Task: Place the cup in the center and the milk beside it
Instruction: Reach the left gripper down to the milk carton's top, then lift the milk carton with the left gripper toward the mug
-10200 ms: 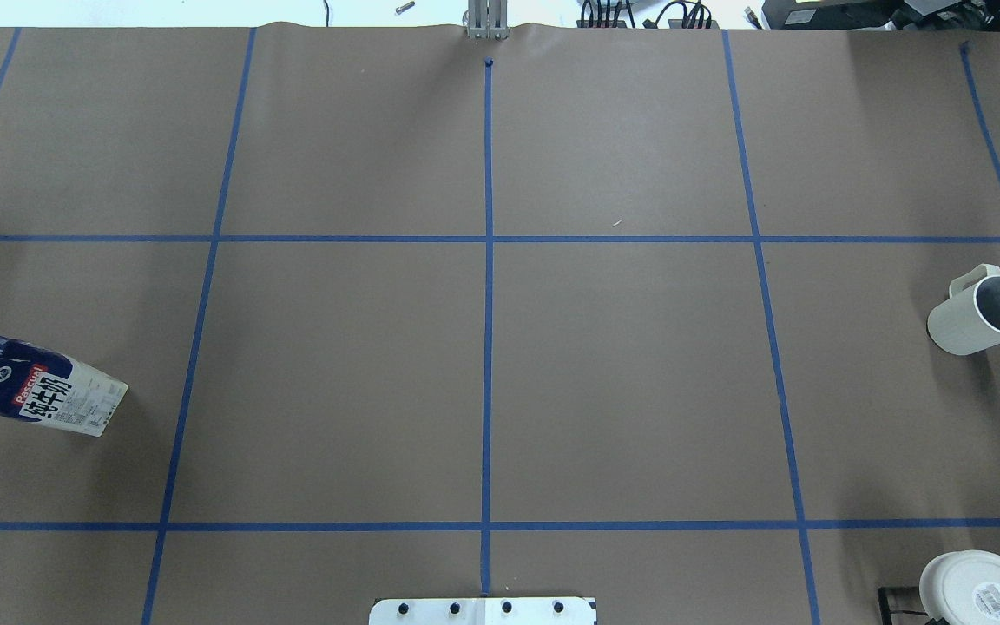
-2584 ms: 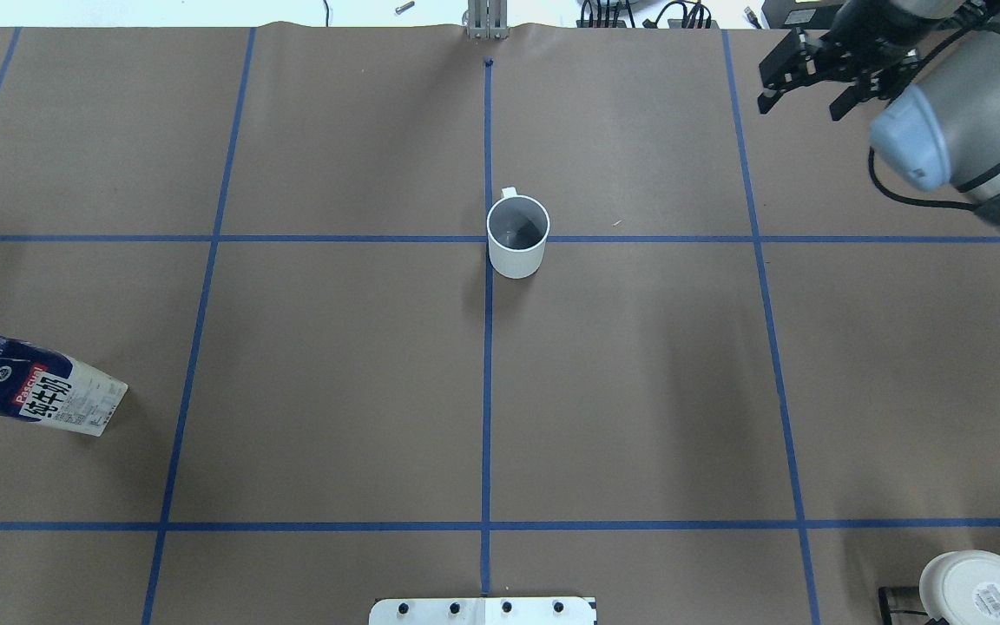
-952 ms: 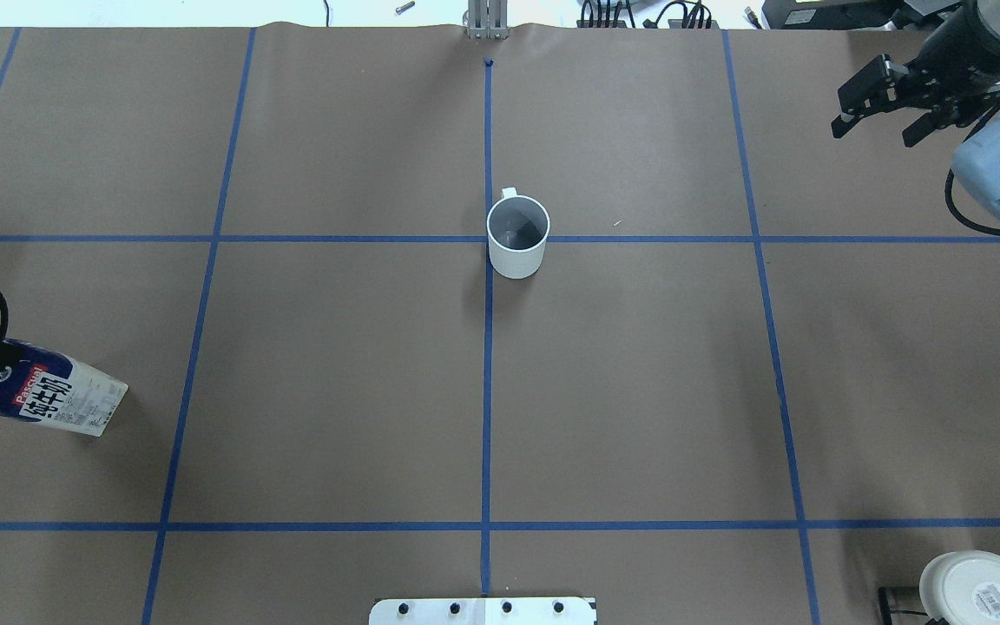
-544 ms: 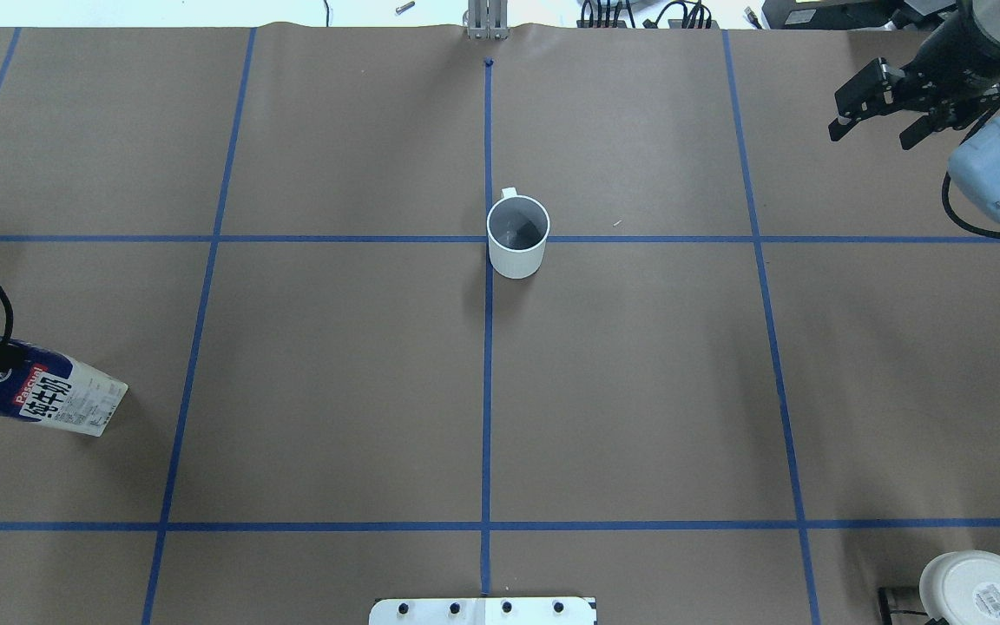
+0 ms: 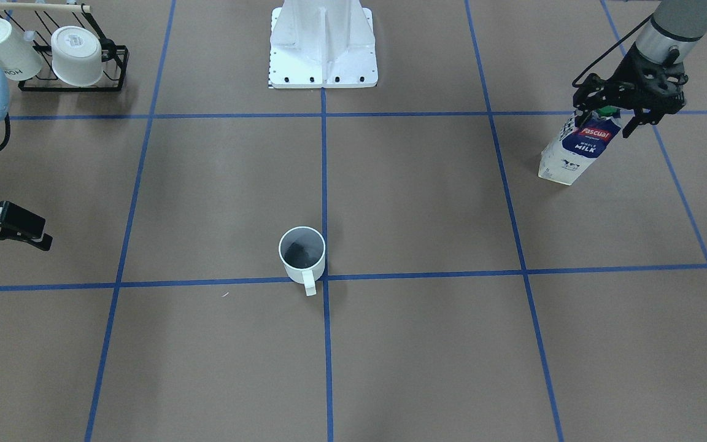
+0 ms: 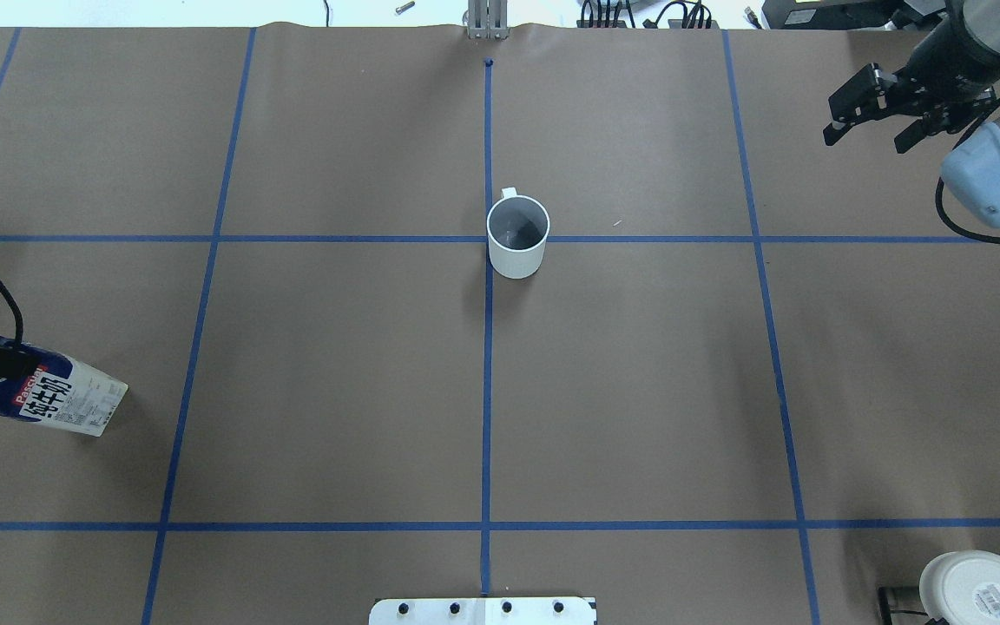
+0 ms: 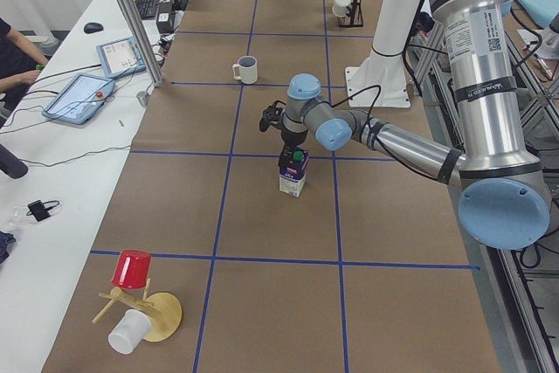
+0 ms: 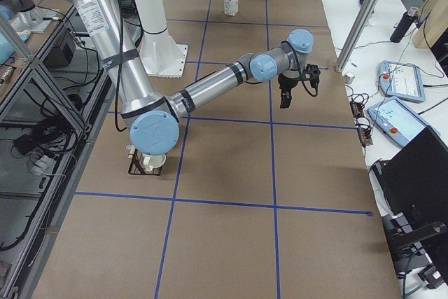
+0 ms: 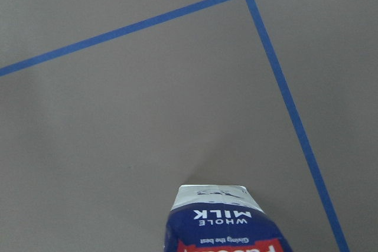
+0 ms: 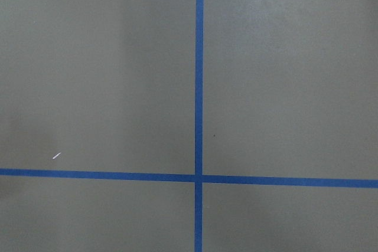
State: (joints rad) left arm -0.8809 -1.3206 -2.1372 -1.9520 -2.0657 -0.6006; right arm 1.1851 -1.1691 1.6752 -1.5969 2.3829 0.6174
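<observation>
The cup (image 6: 517, 236) stands upright at the crossing of the middle tape lines, its handle pointing away from the robot; it also shows in the front view (image 5: 302, 252). The milk (image 6: 57, 398) stands upright at the table's left edge, seen in the front view (image 5: 580, 150) and low in the left wrist view (image 9: 230, 222). My left gripper (image 5: 604, 115) is open, its fingers straddling the carton's top around the green cap. My right gripper (image 6: 866, 137) is open and empty above the far right of the table, well away from the cup.
A black rack (image 5: 71, 58) with two other white mugs sits near the robot on its right side. The white robot base (image 5: 323, 43) is at the near middle edge. A wooden stand with a red cup (image 7: 133, 270) is at the table's left end.
The cup went from the table's right side to the centre. The right arm then drew back to the far right. In the last second the left gripper came in over the milk's top.
</observation>
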